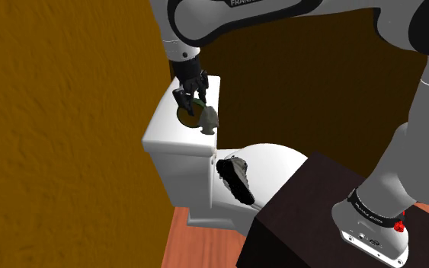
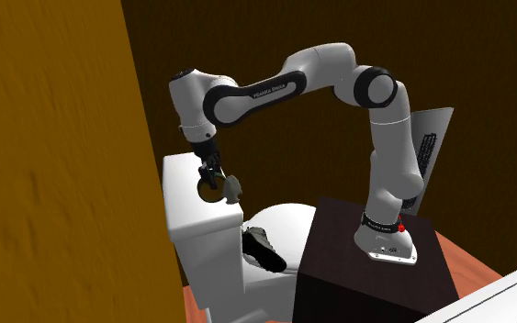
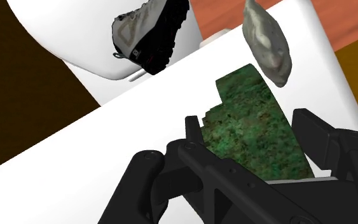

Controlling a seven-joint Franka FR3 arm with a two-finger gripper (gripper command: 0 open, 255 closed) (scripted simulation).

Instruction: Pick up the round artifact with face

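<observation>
A round, mottled green artifact [image 3: 250, 111] stands on edge on the white toilet tank lid [image 3: 101, 153]. My black gripper [image 3: 254, 137] comes down over it, and its fingers [image 3: 195, 137] stand open on both sides of the disc, so it is not yet shut on it. In the shoulder view the gripper [image 1: 190, 103] sits on the artifact [image 1: 184, 117] near the middle of the tank top [image 1: 159, 122]. In the second exterior view the artifact [image 2: 211, 188] shows just under the hand [image 2: 212, 174].
A grey stone-like piece [image 3: 268, 41] lies on the lid right beside the artifact, also visible as the grey piece [image 1: 209, 119]. A black and grey shoe [image 1: 235, 179] rests on the closed toilet seat [image 1: 273, 164]. An ochre wall [image 1: 60, 129] stands close behind the tank. The dark stand [image 1: 304, 213] is at the lower right.
</observation>
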